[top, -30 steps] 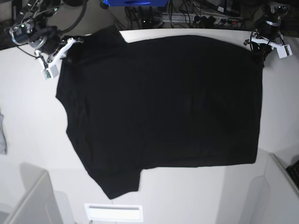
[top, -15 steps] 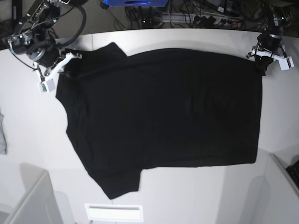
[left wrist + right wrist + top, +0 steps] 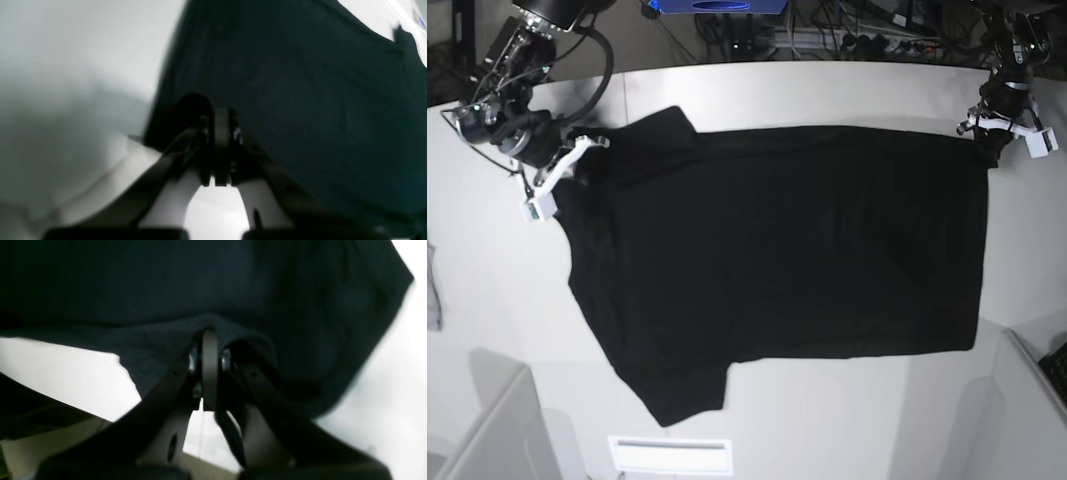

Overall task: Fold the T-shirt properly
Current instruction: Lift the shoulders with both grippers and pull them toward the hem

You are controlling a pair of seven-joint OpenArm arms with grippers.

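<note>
The black T-shirt [image 3: 777,250] lies spread on the white table [image 3: 487,250], plain side up, with one sleeve pointing to the front left. My right gripper [image 3: 570,165] is at the shirt's far left corner, by the other sleeve. In the right wrist view, the right gripper [image 3: 208,336] is shut on a bunched fold of the T-shirt [image 3: 166,290]. My left gripper [image 3: 989,140] is at the far right corner. Seen from the left wrist, the left gripper [image 3: 220,115] is shut on the edge of the T-shirt [image 3: 300,100].
A small grey cloth scrap [image 3: 432,290] lies at the table's left edge. Cables and a blue box [image 3: 717,5] sit behind the table. White panels stand at the front left [image 3: 487,430] and front right [image 3: 1027,400], and a white slot [image 3: 670,455] is at the front.
Both grippers have moved toward the front of the table, pulling the shirt's far edge with them. The rest of the shirt stays flat in place.
</note>
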